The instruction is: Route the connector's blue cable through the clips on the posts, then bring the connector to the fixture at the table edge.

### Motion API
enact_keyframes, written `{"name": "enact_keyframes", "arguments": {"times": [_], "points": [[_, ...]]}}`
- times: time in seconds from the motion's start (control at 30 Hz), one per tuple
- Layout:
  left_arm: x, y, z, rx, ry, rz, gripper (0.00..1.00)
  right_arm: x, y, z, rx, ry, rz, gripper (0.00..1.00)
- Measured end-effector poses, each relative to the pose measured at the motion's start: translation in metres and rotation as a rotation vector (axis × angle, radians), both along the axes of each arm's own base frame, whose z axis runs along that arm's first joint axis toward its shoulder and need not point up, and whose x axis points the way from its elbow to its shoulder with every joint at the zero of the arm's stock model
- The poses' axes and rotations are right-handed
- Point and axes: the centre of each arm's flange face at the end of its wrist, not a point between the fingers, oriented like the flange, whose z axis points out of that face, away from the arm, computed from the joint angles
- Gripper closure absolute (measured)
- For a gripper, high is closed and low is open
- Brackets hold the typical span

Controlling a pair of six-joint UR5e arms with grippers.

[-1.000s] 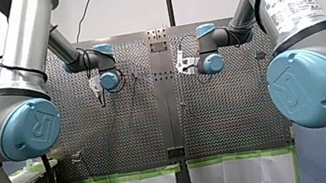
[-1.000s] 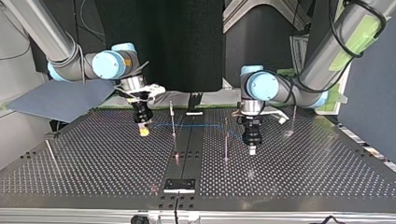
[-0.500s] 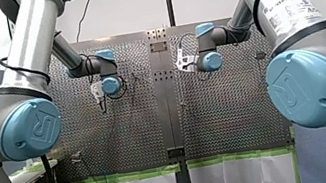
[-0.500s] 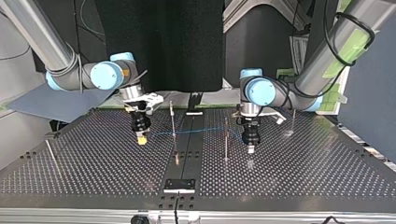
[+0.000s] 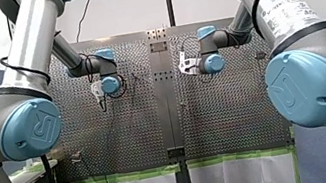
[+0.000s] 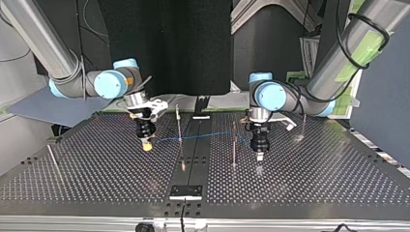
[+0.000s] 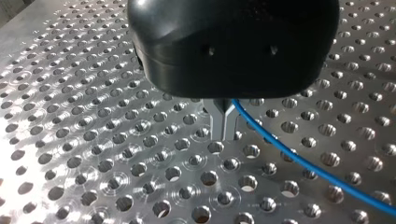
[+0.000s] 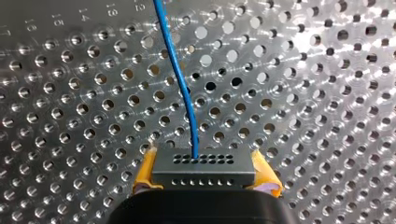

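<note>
The perforated table (image 6: 314,179) carries the fixture (image 6: 185,192) at the top view's near edge. Further back, my right gripper (image 6: 146,144) clamps the connector (image 8: 204,167); its blue cable (image 8: 180,79) runs sideways past the posts (image 6: 179,121) to my left gripper (image 7: 225,122), closed narrow on it.

So the cable (image 8: 180,79) is bright blue, the connector (image 8: 204,163) dark grey with two rows of tiny holes. My right hand (image 8: 204,173) has yellow pads (image 8: 145,171), my left hand (image 7: 224,133) is glossy black with bare metal fingers (image 7: 217,119). The counter (image 7: 93,140) is silvery, dotted all over with a regular hole grid.
</note>
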Motion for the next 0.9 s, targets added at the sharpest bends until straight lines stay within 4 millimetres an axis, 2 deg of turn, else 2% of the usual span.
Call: {"name": "enact_keyframes", "arguments": {"times": [0.27,0.53,0.9], "points": [[0.0,-0.001,0.0,0.002,-0.002,-0.014,1.0,0.006,-0.004,0.004,-0.009,-0.004,0.038,1.0],[0.0,-0.002,0.0,0.001,-0.003,-0.016,1.0,0.009,-0.011,-0.002,0.001,0.005,0.043,1.0],[0.001,-0.001,0.001,-0.003,-0.004,-0.015,1.0,0.007,-0.02,0.0,-0.009,-0.004,0.035,1.0]]}}
